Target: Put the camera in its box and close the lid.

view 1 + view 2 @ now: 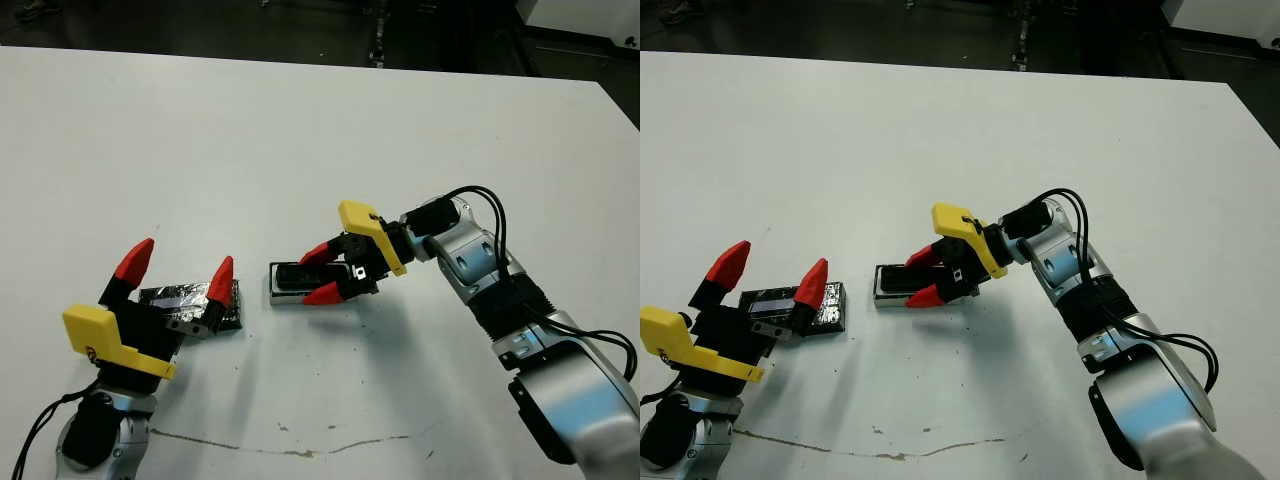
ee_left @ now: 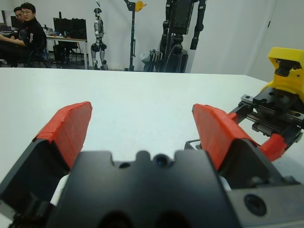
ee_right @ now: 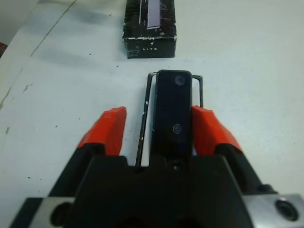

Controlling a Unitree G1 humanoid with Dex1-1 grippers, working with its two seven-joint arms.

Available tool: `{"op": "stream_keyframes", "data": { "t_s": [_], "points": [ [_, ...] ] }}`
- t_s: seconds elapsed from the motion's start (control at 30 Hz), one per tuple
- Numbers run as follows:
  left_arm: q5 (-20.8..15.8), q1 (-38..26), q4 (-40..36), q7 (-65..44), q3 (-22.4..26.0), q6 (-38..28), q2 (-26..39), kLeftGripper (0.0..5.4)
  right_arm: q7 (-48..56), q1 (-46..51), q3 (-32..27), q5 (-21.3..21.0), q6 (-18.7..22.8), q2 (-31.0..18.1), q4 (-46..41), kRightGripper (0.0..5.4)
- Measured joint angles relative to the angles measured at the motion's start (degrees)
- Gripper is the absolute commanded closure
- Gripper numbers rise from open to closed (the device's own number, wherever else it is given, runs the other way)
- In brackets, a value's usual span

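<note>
White table holds the box where the spread right gripper straddles the camera, so pulling away crooked may drag it out, while the left gripper gapes empty above the lid.

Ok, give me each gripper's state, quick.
Left gripper: open, empty, over the lid.
Right gripper: open around the camera in the box.

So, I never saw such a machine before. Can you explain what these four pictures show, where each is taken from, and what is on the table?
It is a two-armed robot at a white table. Two pictures come from its head, looking down; the other two come from cameras on its wrists. The right gripper has its open red fingers on either side of a slim black camera, which lies in a shallow box. The left gripper is open, holding nothing, over the foil-topped lid. The left wrist picture also shows people far behind the table.
</note>
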Motion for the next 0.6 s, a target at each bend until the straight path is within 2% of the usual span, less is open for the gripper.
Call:
{"op": "stream_keyframes", "data": {
  "t_s": [0.33,0.6],
  "points": [
    [0.0,0.0,0.2,0.0,0.0,-0.1,0.0,0.0,0.9,0.0,-0.2,0.3,-0.8,0.0,0.3,0.01],
    [0.0,-0.1,0.3,0.0,0.0,-0.2,0.0,0.0,0.6,0.1,-1.5,0.3,0.3,-0.8,-1.2,0.01]
  ]
}}
